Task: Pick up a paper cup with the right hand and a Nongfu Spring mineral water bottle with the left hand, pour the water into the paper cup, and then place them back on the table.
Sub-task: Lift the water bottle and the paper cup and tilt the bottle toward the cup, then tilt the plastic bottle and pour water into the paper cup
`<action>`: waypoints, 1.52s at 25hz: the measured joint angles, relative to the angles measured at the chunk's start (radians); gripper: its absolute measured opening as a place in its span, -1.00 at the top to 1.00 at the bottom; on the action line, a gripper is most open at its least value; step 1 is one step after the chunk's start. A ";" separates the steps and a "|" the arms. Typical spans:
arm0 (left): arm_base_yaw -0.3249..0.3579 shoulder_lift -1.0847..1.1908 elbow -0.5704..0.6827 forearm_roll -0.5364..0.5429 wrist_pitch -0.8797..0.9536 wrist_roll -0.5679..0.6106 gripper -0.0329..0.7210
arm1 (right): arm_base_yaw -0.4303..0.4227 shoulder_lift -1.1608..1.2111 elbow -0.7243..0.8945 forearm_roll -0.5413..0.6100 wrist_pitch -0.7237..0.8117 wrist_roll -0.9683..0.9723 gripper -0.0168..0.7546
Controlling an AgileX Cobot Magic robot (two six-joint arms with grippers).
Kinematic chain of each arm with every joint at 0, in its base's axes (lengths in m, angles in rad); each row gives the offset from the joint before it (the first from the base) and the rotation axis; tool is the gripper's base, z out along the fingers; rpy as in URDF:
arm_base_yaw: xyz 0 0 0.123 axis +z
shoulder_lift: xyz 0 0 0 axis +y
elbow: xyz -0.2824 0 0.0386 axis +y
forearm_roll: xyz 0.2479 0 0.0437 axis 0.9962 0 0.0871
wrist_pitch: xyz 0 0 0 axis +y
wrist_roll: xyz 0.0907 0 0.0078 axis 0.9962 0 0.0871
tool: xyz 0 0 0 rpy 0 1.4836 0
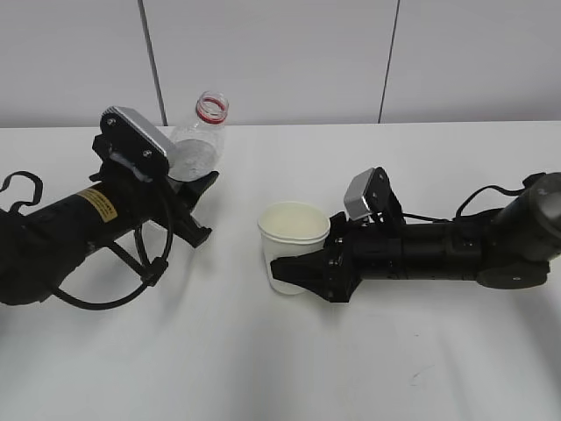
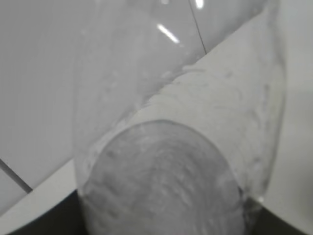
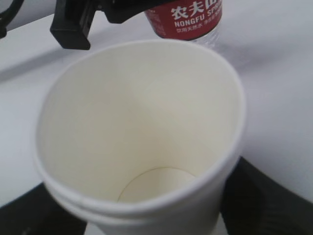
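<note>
A lab-like test room: bare white table against plain panelled wall.

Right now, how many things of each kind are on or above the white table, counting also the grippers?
Clear plastic bottle with red neck ring: 1
Cream-white paper cup: 1
Black robot grippers: 2, left gripper, right gripper
Total: 4
</note>
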 joint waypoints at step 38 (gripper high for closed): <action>-0.024 -0.099 0.000 -0.168 0.098 0.796 -0.01 | 0.090 0.000 -0.133 -0.042 0.025 0.107 -0.43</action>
